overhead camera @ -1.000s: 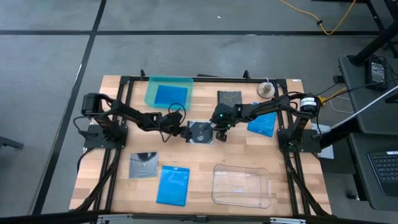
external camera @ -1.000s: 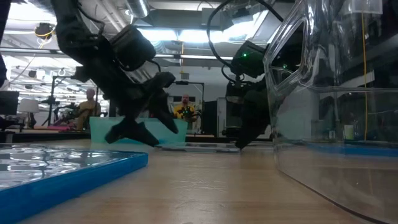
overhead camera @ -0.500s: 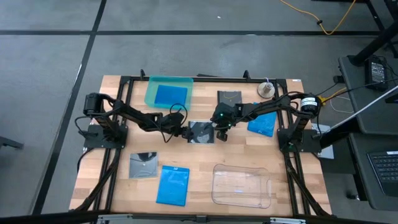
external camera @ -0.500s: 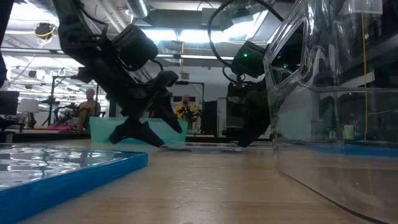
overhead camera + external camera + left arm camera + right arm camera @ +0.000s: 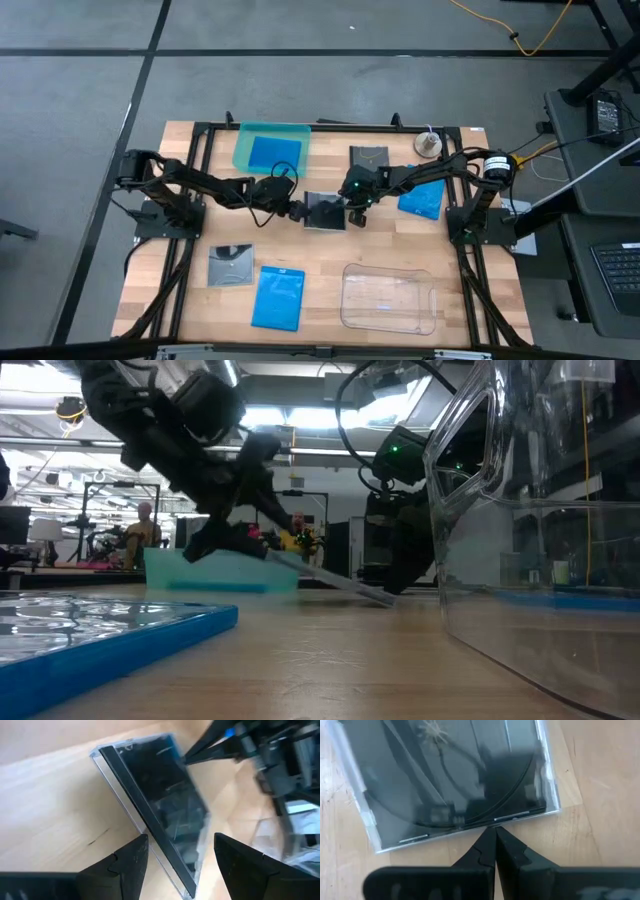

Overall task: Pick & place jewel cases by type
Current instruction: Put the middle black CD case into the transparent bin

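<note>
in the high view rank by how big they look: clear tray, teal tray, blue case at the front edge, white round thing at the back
1. clear tray
2. teal tray
3. blue case
4. white round thing

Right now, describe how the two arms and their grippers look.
Both arms are dark, jointed links with black cables looped along them. The left gripper and right gripper end in matte black, angular, tapering jaws. A small green light glows on the right arm's wrist. Its base shows a pale round cap.
</note>
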